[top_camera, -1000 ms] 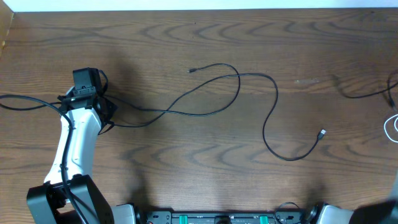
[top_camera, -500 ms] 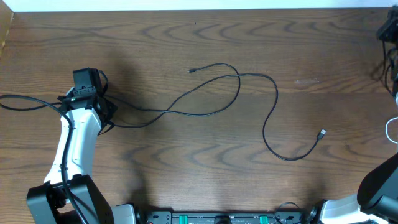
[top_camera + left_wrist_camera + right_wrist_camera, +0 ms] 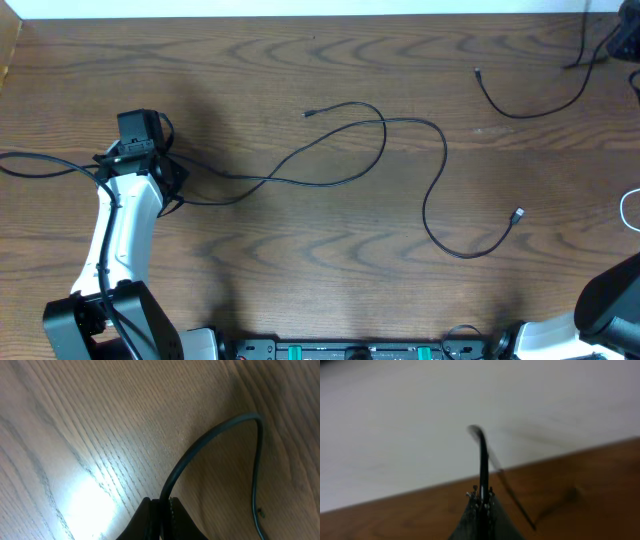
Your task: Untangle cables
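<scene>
As overhead shows: long thin black cable [image 3: 385, 150] runs rightward across the table from left gripper [image 3: 150, 170]; shorter thin black cable [image 3: 530, 100] trails leftward from right gripper [image 3: 625, 40], well apart.
Left wrist: jaws clenched on long cable.
Right wrist: jaws clenched on shorter cable.

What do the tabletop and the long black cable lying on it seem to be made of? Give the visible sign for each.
Tabletop: wood or wood-look laminate, brown with flowing grain, slightly glossy: glare in the left wrist view.
Long black cable: likely rubbery plastic sheath, matte; it lies in loose curves.
</scene>
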